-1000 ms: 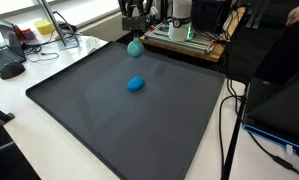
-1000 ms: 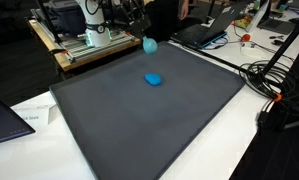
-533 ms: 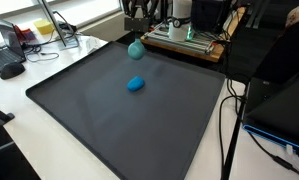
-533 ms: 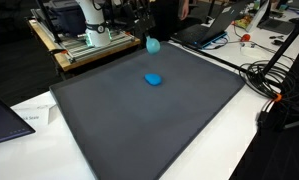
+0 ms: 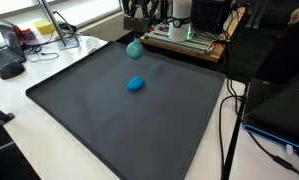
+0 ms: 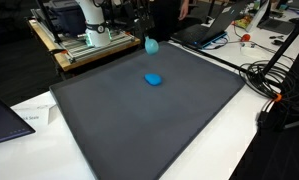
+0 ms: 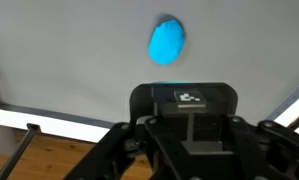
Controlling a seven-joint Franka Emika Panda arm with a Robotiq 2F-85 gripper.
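Wrist view showing blue lump (image 7: 167,43) lying near centre of dark mat (image 5: 109,120), straight ahead of clenched tool (image 5: 136,14), long axis pointing roughly away from it. Teal blob (image 5: 135,47) held up above mat's far edge, just under tool, gripped.

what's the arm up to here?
The gripper hangs at the far edge of the dark mat, jaws shut, seemingly on a teal ball-like object dangling below it. A blue oval object lies alone on the mat; the wrist view shows it ahead of the gripper.
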